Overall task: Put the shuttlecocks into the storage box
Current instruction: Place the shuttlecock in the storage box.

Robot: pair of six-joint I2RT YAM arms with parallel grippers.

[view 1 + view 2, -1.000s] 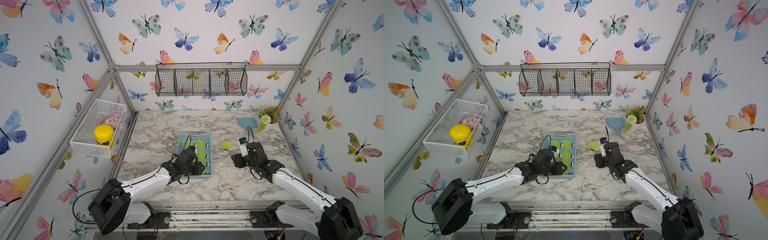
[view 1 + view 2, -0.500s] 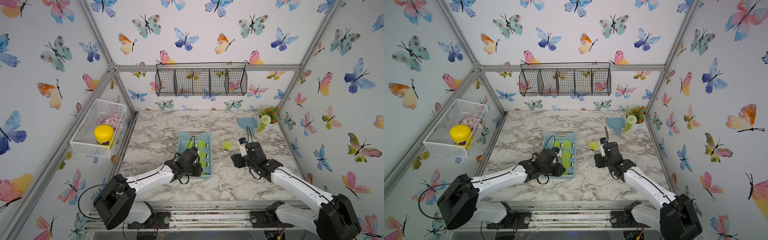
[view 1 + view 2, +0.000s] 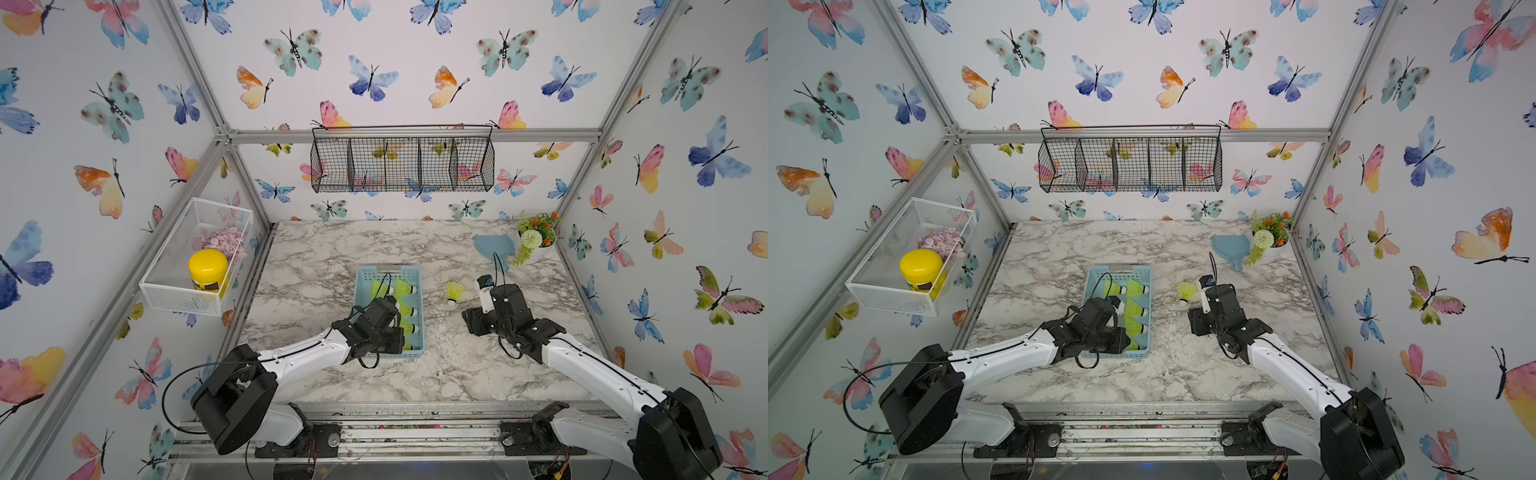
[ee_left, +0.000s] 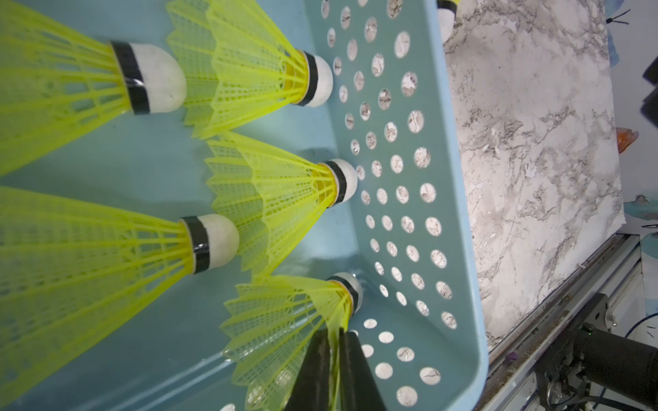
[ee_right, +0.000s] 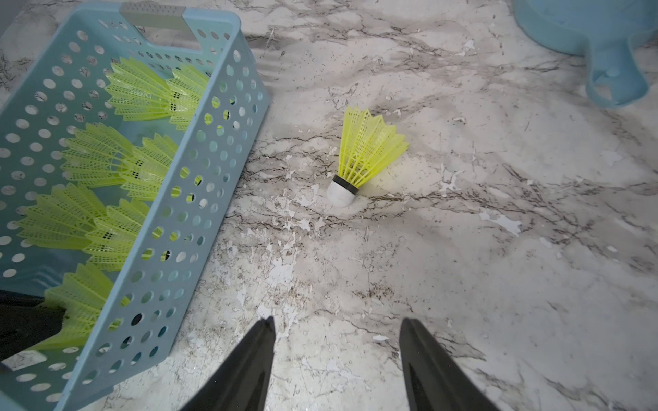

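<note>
In a top view, the loose shuttlecock (image 3: 454, 291) is left on the table (image 3: 332, 249) just beside the storage box (image 3: 365, 272), unmoved from a second ago. In the left wrist view, the left gripper (image 4: 329, 356) is pinched on a boxed shuttlecock (image 4: 285, 320) by its skirt, probably to tidy it. In the right wrist view, the right gripper (image 5: 336, 325) is held wide, aimed at the loose one.

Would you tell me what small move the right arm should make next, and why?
Probably ease the right claw forward to the lone shuttlecock: it lies on the table outside the box, and the open jaws face it.
</note>
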